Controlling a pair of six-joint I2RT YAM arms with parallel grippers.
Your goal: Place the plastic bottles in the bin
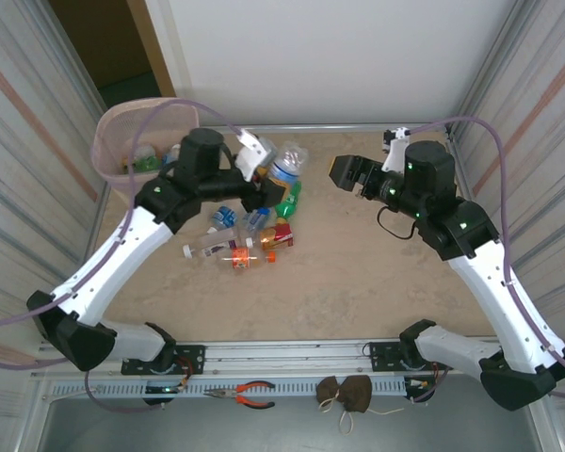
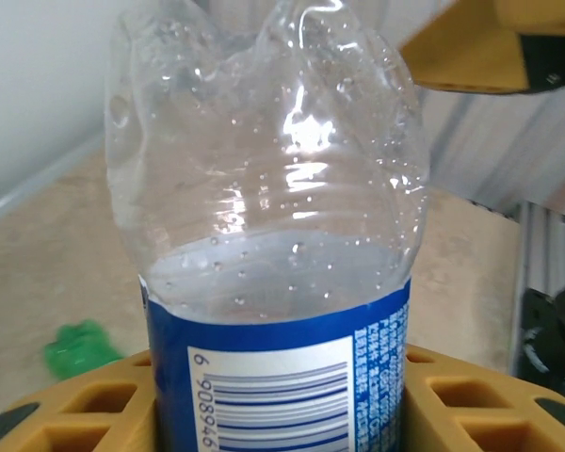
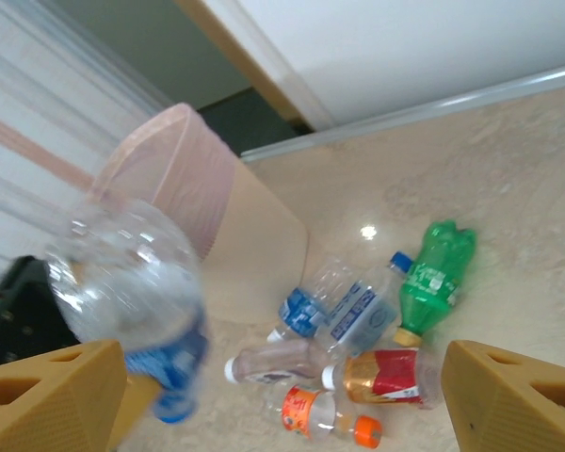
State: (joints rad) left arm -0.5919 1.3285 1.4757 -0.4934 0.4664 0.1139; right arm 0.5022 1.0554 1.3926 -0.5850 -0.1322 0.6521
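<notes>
Your left gripper [image 1: 256, 179] is clamped on a clear bottle with a blue label [image 1: 284, 165]. In its wrist view the bottle's dented, droplet-speckled body stands up between the yellow fingers [image 2: 452, 405], barcode facing the camera. From above, that bottle sits over the far middle of the tabletop [image 1: 358, 273], to the right of the bin [image 1: 108, 141] and apart from its rim. The bin stands in the far left corner with something green inside it [image 1: 146, 162] (too small to say how many bottles). Your right gripper [image 1: 344, 174] hangs over the far right of the tabletop with its jaws wide apart and nothing between them, pointing left toward the pile. The loose bottles lie together on the tabletop near the left gripper: a green bottle [image 3: 435, 273] farthest right, two blue-labelled ones [image 3: 344, 306] touching each other, a red-labelled one [image 3: 386, 377], an orange-capped one [image 3: 325, 414] nearest you, and a clear white-capped one [image 3: 273, 363] on the left.
</notes>
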